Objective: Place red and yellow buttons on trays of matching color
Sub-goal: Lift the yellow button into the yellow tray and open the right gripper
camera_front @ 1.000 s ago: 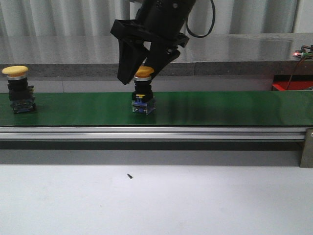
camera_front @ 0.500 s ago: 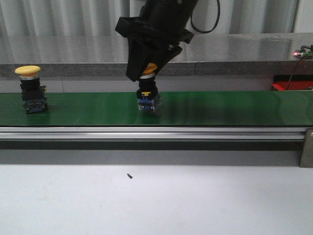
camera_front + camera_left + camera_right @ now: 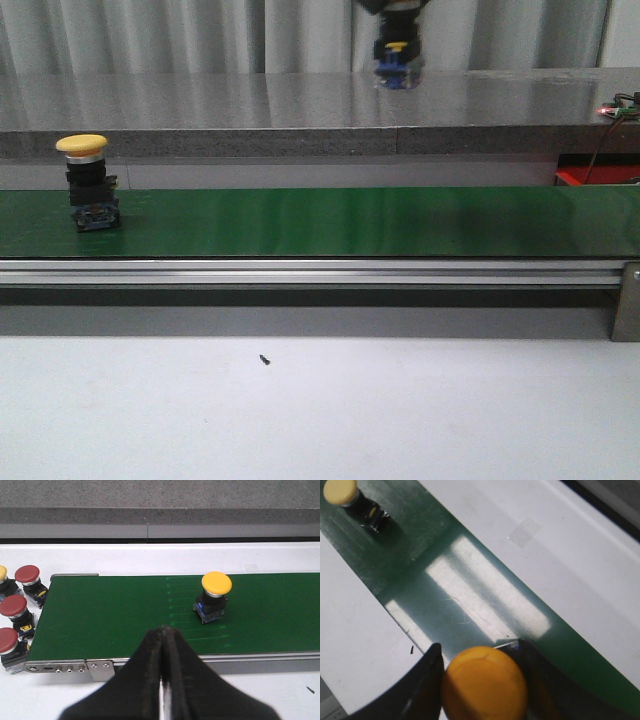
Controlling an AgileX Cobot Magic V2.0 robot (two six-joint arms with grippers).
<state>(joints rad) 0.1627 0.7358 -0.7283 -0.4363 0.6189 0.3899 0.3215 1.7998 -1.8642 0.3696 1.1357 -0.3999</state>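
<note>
My right gripper (image 3: 479, 655) is shut on a yellow button (image 3: 485, 684), its dark fingers (image 3: 427, 680) pressed to both sides of the cap. The front view shows that button's blue and black base (image 3: 397, 58) hanging high above the green conveyor belt (image 3: 350, 220), with the gripper almost out of frame. A second yellow button (image 3: 82, 180) stands upright on the belt's left part, also seen as the yellow button (image 3: 216, 594) in the left wrist view. My left gripper (image 3: 163, 630) is shut and empty, hovering over the belt's near rail. Part of a red tray is in view behind the belt at the right.
Three red buttons (image 3: 13, 607) and part of a yellow one (image 3: 1, 573) stand on the white table off the belt's end. An aluminium rail (image 3: 300, 270) runs along the belt's front. A grey stone ledge (image 3: 300, 100) lies behind. A small black speck (image 3: 264, 359) lies on the table.
My right gripper closed on the middle yellow button and lifted it up and to the right, off the belt. The other yellow button rode rightward along the belt.
</note>
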